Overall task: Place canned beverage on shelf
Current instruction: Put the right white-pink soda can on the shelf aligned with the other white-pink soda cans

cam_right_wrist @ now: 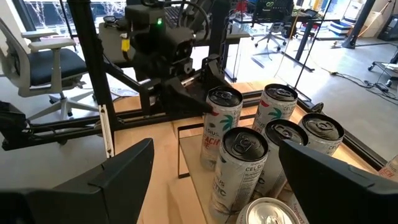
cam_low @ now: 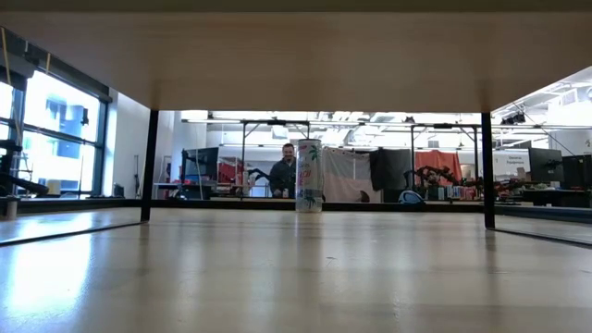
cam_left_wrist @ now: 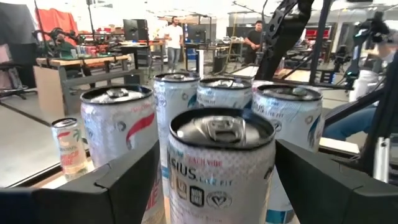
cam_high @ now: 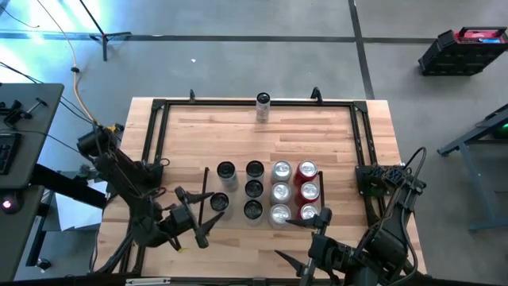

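Note:
Several beverage cans stand in rows on the shelf, a light-wood bay edged by thin black rails at the table's middle. My left gripper reaches in level from the near left and is open around a white can in the shelf's left column, also seen as the palm-printed can. My right gripper hangs open above the shelf's near right corner, with nothing between its fingers. One more can stands alone on its base by the table's far edge. My left gripper has the white can's side wall between its two open fingers, just below the top rim. The fingers come level from the table's near left side. The can is upright; whether its base is off the wood cannot be seen.
A black frame edges the whole tabletop. Red cans fill the shelf's right column, silver ones the column beside it. The far half of the table is bare wood but for the lone can. People stand in the room beyond.

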Action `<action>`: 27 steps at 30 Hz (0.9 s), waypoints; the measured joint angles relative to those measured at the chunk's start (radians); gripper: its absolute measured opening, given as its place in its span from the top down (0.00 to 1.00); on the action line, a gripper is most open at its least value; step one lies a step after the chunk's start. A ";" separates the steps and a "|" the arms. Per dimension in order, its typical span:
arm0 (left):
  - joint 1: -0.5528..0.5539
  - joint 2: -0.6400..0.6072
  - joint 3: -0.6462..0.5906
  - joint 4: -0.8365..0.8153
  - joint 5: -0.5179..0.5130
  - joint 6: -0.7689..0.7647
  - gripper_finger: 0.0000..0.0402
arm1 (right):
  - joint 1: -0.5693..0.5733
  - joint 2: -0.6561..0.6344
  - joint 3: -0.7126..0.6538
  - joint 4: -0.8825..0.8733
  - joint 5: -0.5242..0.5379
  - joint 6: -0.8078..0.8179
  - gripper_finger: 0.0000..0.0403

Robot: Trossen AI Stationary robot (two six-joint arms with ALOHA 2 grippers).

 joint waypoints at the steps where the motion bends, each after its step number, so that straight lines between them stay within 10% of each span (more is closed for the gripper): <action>1: 0.000 -0.007 0.000 0.001 0.007 0.003 0.24 | 0.000 0.000 0.000 0.000 0.000 0.000 0.18; 19: -0.008 -0.125 0.000 0.001 0.137 0.056 0.24 | 0.000 0.000 0.000 0.000 0.000 0.000 0.18; 27: -0.173 -0.163 0.000 -0.090 0.156 0.064 0.24 | 0.000 0.000 0.000 0.000 -0.018 0.000 0.18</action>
